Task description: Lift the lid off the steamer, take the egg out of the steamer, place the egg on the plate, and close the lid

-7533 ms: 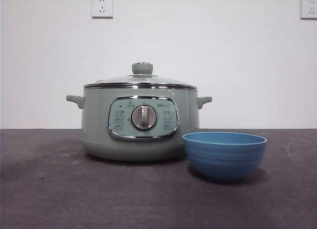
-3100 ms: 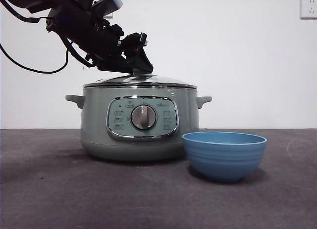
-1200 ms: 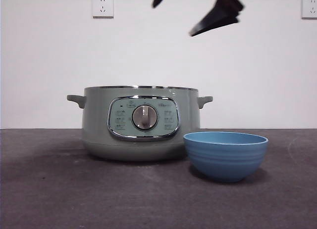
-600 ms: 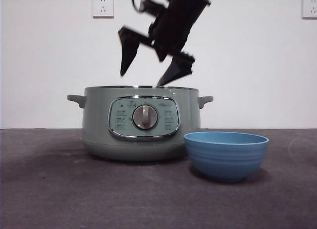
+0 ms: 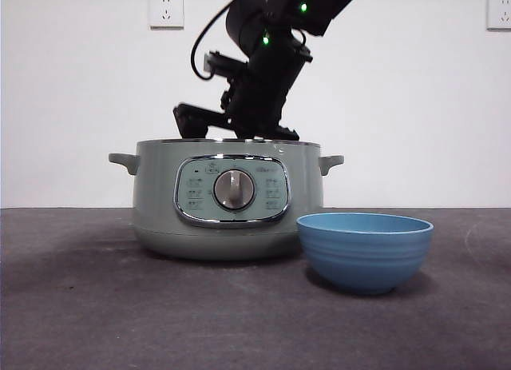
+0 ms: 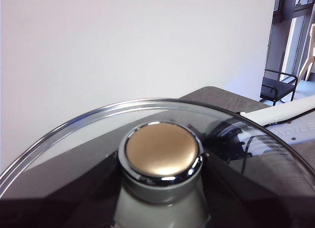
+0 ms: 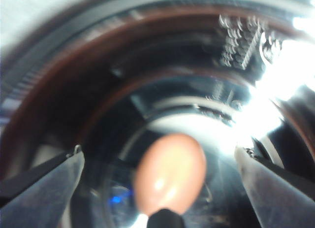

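Front view: the right gripper (image 5: 231,130), seen half a second ago above the steamer (image 5: 227,198) with its black jaws spread, is now lowered so far that the jaw tips are hidden behind the steel rim of the open pot. The steamer, a squat, round, sage-green pot with two small handles and a chrome-framed panel with a silver dial, is left where it was on the dark, matt table (image 5: 96,306); the lid, in place seven seconds ago, is gone from it. The blue ribbed plate (image 5: 365,250), bowl-shaped, is unmoved just beside the pot. In the right wrist view the jaws are seen released, one to each side of a smooth, pale orange egg (image 7: 170,174) inside the shiny pot, apart from it. In the left wrist view the left gripper (image 6: 160,223) is clenched on the knob of the clear glass lid (image 6: 74,154), held in the air.
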